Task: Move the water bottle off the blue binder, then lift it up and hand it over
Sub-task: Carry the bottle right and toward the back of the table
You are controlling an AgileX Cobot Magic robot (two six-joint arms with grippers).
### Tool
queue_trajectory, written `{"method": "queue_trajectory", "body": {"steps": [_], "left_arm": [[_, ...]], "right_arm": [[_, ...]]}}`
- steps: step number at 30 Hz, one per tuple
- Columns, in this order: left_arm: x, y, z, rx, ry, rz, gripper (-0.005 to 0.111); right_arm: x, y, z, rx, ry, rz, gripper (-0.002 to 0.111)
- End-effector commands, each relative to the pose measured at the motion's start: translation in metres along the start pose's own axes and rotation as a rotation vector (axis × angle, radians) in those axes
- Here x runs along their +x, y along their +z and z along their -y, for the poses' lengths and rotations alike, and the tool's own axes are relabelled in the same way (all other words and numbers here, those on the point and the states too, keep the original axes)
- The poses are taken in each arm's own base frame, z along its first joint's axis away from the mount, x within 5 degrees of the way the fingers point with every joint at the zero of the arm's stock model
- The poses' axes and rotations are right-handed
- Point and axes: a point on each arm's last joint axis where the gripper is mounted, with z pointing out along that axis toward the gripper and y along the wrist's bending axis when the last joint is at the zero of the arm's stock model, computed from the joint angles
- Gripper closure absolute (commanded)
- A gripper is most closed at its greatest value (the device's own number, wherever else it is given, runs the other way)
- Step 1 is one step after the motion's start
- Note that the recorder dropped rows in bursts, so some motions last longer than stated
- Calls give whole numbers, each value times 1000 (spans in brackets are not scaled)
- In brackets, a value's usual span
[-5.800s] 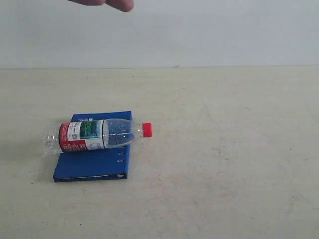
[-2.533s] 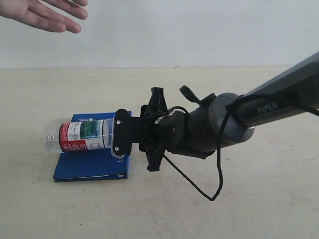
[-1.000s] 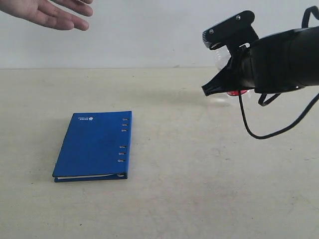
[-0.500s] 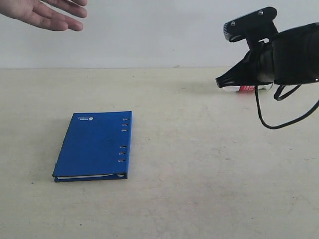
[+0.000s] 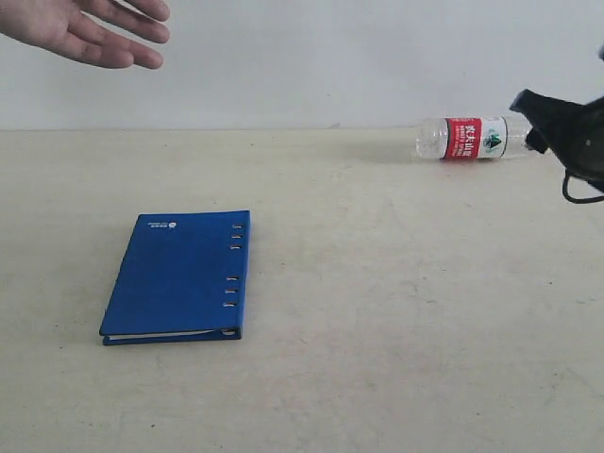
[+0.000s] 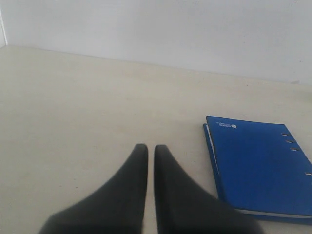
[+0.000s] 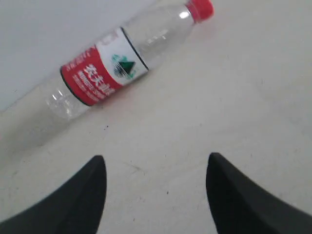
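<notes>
Seeing the water bottle (image 5: 467, 139) lying on its side at the far right of the pale surface (image 5: 377, 359), near the back edge by the white wall (image 5: 330, 57), and sitting well apart from the blue binder (image 5: 179, 274). Showing its red, white and green label (image 7: 105, 66) toward the camera and, in the right wrist view, its red cap (image 7: 201, 9) at the end opposite the clear base. Hiding that cap in the exterior view behind the black body of the right tool (image 7: 156, 158), showing at the right edge of that view just beside the bottle's neck end. Holding the right tool's two dark fingers wide apart, gripping nothing, with bare surface lying between the fingertips and the bottle. Finding the blue binder lying flat and closed on the left part of the surface, with ring holes running along its right edge in the exterior view, a small white logo at a far corner and white pages peeking out along the near edge. Holding the left tool (image 6: 150, 147) pinched to a narrow slit, clamping nothing, hovering over bare surface with the binder lying near but not touching. Spotting an open hand (image 5: 80, 26) at the top left of the exterior view, fingers stretched out, in front of the wall.
</notes>
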Motion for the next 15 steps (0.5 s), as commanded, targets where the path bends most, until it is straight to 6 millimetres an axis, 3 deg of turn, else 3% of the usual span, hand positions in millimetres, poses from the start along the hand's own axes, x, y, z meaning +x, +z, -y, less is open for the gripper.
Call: {"method": "queue_trajectory", "body": {"steps": [1, 4, 8, 13, 15], "left_arm": [[1, 0, 0, -2, 7, 3, 102], [1, 0, 0, -2, 7, 3, 102], [1, 0, 0, -2, 7, 3, 102], [1, 0, 0, -2, 7, 3, 102], [1, 0, 0, -2, 7, 3, 102]], "right_arm": [[10, 0, 32, 10, 303, -78, 53], [14, 0, 46, 41, 360, -90, 53], [10, 5, 50, -23, 385, -134, 53], [6, 42, 56, -209, 462, -290, 53], [7, 62, 63, -203, 497, -313, 53]]}}
